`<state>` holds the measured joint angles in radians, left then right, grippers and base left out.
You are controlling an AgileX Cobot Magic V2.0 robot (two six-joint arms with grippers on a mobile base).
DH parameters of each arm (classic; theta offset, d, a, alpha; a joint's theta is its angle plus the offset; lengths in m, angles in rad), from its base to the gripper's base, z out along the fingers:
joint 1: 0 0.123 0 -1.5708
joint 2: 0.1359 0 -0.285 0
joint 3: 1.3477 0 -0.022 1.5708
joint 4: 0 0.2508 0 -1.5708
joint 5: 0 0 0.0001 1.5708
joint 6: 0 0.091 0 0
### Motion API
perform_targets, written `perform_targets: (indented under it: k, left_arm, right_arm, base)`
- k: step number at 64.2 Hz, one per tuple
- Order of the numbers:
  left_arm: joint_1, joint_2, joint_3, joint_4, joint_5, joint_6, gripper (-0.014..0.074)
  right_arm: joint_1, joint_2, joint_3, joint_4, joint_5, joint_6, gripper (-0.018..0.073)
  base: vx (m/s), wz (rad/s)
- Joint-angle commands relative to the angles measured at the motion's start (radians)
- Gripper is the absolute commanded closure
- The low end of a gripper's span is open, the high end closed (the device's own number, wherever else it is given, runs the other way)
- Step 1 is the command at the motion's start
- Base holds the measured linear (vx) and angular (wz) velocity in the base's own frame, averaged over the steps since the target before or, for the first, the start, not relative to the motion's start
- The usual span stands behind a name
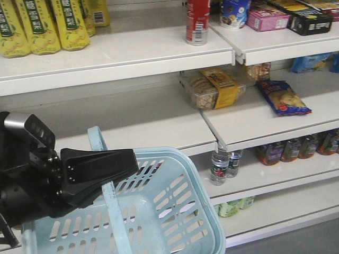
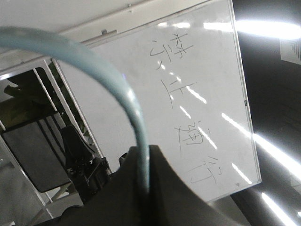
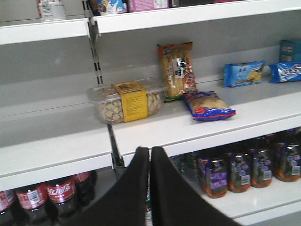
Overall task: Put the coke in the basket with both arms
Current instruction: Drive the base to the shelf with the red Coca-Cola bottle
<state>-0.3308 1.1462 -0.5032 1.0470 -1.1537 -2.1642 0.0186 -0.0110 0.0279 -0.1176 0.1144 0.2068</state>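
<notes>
Here, left pincer (image 1: 114, 182) clamps the slotted basket's (image 1: 177, 210) flat handle (image 1: 118, 222) (pale blue).

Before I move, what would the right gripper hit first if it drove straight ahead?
The right gripper would likely meet the shelf lip first, below the cookie box; depth is unclear, so it might pass just under.

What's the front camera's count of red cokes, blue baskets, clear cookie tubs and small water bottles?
Red coke: 1
Blue basket: 1
Clear cookie tub: 1
Small water bottles: 2 showing
Total: 5
</notes>
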Motion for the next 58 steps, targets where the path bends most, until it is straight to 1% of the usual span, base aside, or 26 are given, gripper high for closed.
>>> perform_targets:
  k: [1,32,58]
  left_arm:
    - [-0.006,-0.020,-0.025,-0.076,-0.221,0.001,0.0603]
    - [-0.006,-0.020,-0.025,-0.076,-0.221,0.001,0.0603]
    - [-0.006,-0.020,-0.025,-0.076,-0.221,0.001,0.0603]
  right_arm:
    - [-0.006,-0.013,0.008,-0.006,-0.070,-0.004,0.0565]
    - [-0.006,-0.013,0.008,-0.006,-0.070,-0.004,0.0565]
    - [-0.006,-0.013,0.008,-0.006,-0.070,-0.004,0.0565]
  base:
    - [0.10,0.40]
    - [0.09,0.36]
    - [0.05,0.13]
